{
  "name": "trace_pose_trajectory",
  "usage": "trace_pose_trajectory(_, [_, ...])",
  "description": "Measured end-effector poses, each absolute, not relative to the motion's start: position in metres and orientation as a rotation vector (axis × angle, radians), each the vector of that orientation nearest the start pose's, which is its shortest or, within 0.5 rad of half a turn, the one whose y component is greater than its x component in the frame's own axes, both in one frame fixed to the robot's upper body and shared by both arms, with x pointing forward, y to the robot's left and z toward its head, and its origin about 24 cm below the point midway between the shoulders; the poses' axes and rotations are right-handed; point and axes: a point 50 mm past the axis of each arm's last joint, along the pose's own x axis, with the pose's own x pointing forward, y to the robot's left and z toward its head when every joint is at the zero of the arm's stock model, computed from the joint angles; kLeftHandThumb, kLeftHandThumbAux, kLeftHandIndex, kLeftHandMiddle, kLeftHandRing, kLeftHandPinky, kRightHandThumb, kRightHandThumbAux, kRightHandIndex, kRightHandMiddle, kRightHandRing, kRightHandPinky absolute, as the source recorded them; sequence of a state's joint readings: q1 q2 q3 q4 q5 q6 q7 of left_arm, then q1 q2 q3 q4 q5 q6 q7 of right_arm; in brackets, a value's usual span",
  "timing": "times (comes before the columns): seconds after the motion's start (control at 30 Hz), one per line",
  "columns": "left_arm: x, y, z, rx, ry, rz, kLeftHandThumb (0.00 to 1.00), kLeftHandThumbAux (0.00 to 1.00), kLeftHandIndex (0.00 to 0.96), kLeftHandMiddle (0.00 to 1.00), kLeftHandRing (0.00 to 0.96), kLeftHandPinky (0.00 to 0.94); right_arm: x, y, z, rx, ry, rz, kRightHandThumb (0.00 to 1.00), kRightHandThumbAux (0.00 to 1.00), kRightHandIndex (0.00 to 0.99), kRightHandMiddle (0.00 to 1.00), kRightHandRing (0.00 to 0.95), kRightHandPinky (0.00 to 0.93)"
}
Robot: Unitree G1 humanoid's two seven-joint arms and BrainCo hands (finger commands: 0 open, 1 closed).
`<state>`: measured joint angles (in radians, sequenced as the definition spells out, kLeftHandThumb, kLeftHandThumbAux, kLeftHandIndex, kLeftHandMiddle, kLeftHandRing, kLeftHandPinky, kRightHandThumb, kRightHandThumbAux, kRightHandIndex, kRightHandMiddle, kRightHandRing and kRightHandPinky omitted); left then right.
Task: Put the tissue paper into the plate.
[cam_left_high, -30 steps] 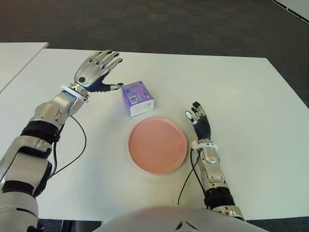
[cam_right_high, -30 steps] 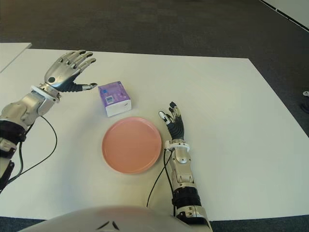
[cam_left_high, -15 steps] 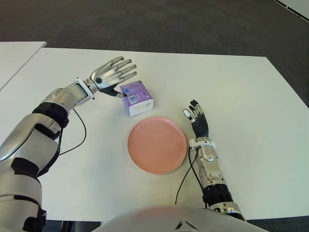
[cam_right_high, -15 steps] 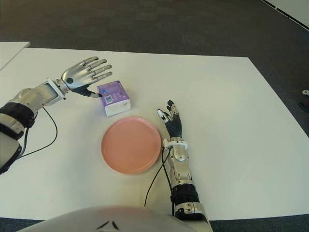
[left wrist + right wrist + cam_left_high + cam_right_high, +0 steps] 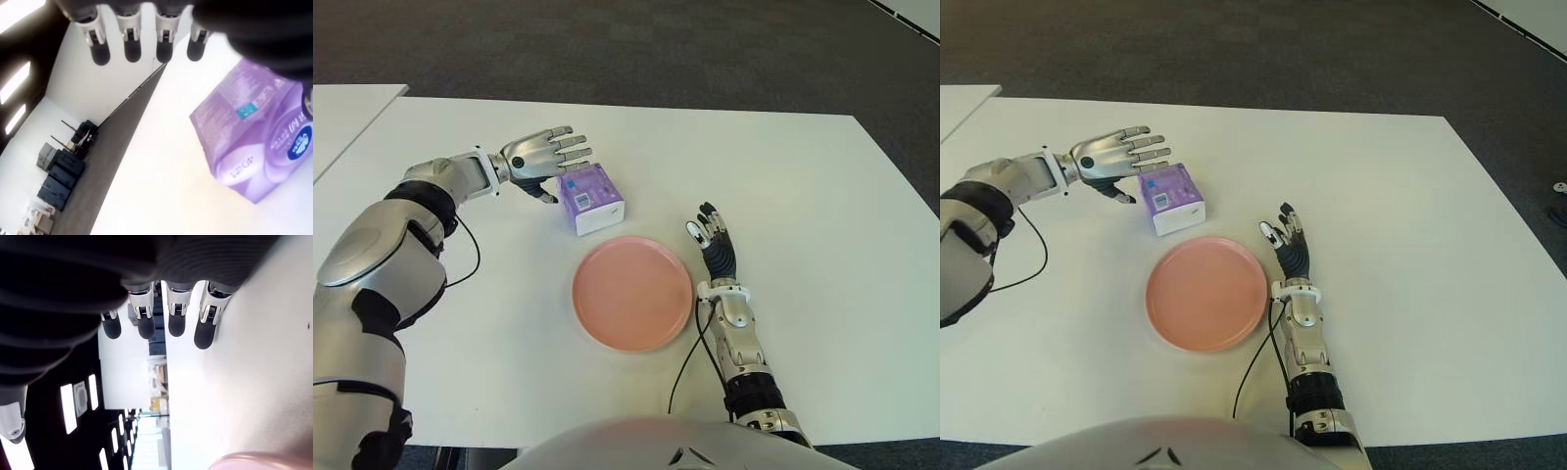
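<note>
Left hand (image 5: 540,157) hovers spread wide beside the purple tissue pack (image 5: 592,198), upper-middle of frame; right hand (image 5: 713,245), fingers relaxed, right of the pink plate (image 5: 631,293).

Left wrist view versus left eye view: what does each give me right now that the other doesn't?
Only the left wrist view shows the tissue pack's printed face close up, with the fingers extended and apart from it. Only the left eye view shows the pink plate, empty, just nearer the robot than the pack, and the right hand open at the plate's right. Both show the open left hand beside the pack on the white table, not gripping it.
</note>
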<state>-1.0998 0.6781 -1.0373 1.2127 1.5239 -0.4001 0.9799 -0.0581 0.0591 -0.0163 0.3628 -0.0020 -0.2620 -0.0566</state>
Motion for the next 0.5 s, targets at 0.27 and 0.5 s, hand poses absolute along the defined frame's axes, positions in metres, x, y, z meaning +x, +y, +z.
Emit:
trace_pose_trajectory(0.27, [0.375,0.215,0.130,2.366,-1.063,-0.585,0.300,0.293,0.000,0.000,0.000,0.000,0.255,-0.136,-0.004,0.057,0.042,-0.047,0.510,0.505,0.000,0.000,0.000,0.022])
trace_pose_trajectory(0.5, [0.377,0.210,0.135,2.378,-1.105,-0.644,0.350,0.299,0.000,0.000,0.000,0.000,0.255,-0.136,-0.004,0.070,0.042,-0.034,0.518,0.512,0.004,0.000,0.000,0.029])
